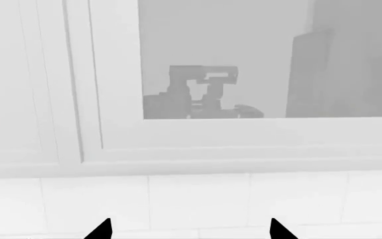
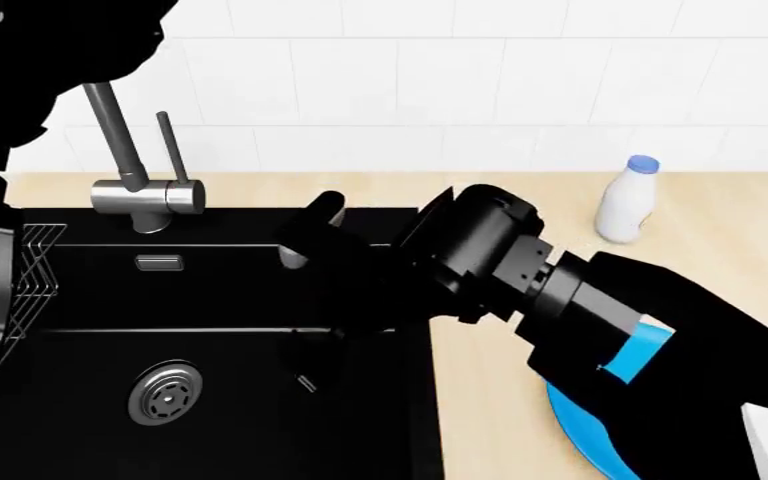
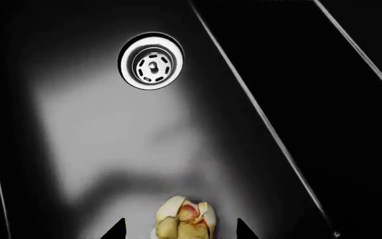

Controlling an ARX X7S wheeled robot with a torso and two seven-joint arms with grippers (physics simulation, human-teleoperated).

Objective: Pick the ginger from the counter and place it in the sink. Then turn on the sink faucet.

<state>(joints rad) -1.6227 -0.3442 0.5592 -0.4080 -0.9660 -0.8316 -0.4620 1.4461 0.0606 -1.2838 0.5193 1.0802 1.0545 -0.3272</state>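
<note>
Ginger (image 3: 183, 219): small knobby lump, pale yellow-beige with a reddish patch on one lobe, waxy and garlic-bulb-like, seen in right wrist view between the two dark fingertips of the right gripper (image 3: 179, 228). Jaws spread to either side of it; whether pads touch it cannot be told, nor whether it rests on the basin floor. Sink (image 2: 77, 300): large black rectangular recessed basin, glossy, with soft grey reflections and thin bright edge lines; round steel drain (image 3: 151, 61) with ring of slots, well apart from the ginger. In head view, right arm reaching over the sink's right half, black blocky wrist housing hiding the ginger. Sink faucet (image 2: 124, 165): grey brushed-metal gooseneck on cylindrical base, thin upright lever beside it. Counter (image 2: 718, 270): light beige wood grain, flat. On it, white bottle (image 2: 626, 201) with blue cap, upright, and blue plate (image 2: 584, 425) partly under the arm. Wire dish rack (image 2: 40, 262) at sink's left edge. Left gripper (image 1: 189, 230): two black fingertips apart, nothing between them, facing white tiled wall (image 1: 198, 199) and a white-framed window (image 1: 244, 64).
</note>
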